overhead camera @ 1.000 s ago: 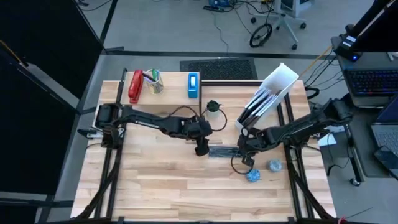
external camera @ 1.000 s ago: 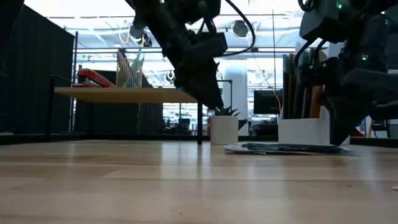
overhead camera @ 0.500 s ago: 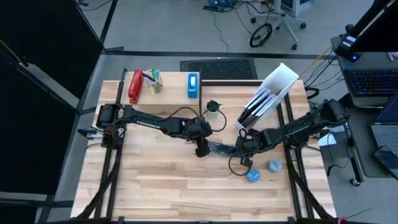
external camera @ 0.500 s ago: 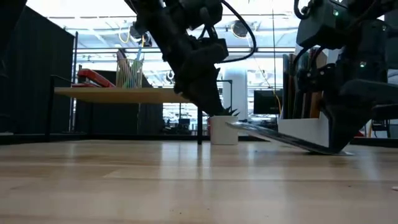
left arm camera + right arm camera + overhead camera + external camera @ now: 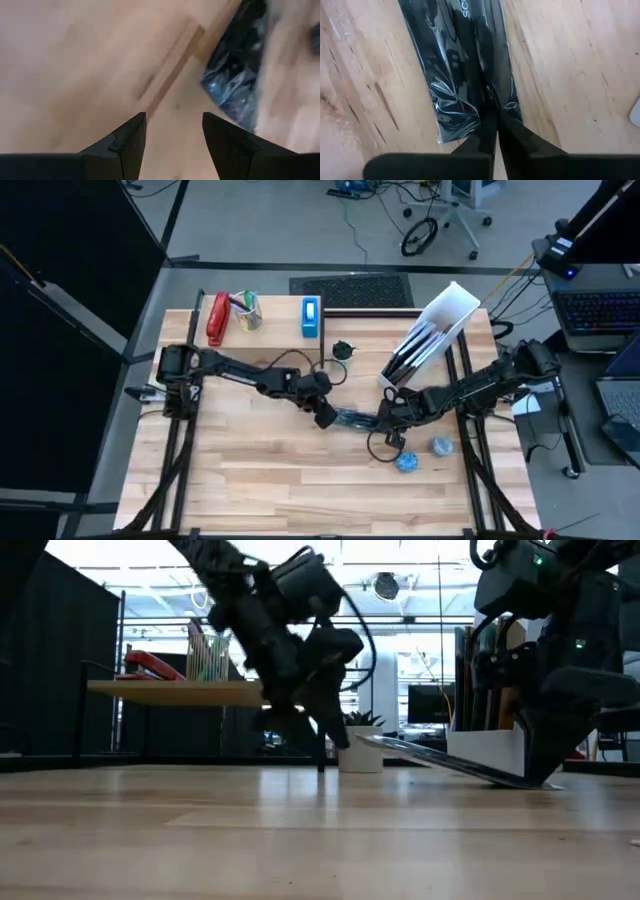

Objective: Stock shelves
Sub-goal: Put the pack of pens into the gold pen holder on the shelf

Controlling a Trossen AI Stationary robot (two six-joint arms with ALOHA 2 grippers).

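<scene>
**Right arm lifts the shrink-wrapped pack by one end**

The step in hand looks like the pick-up of a flat dark item sealed in glossy plastic wrap [image 5: 465, 65], bound, by my reading, for the plank shelf at the far left, by way of the left gripper. The right gripper [image 5: 492, 131] has its two fingers pinched together on the near edge of the wrap. In the low view the pack [image 5: 440, 762] slopes: the clamped end is down by the tabletop [image 5: 260, 470], the free end raised toward the small white plant pot [image 5: 360, 748]. The left gripper [image 5: 174, 131] hangs just beside that free end with its fingers apart and nothing between them; its wrist view shows bare wood below and the crinkled wrap off to one side.

The next move calls for the left gripper to take the pack's free end. A thin, slippery pack gripped at one edge may sag or twist, so the left gripper could steady it while taking over.

The plank shelf [image 5: 180, 692] at the far left already carries a red stapler [image 5: 217, 320], a cup of pens [image 5: 248, 311] and a blue box [image 5: 311, 317].
</scene>
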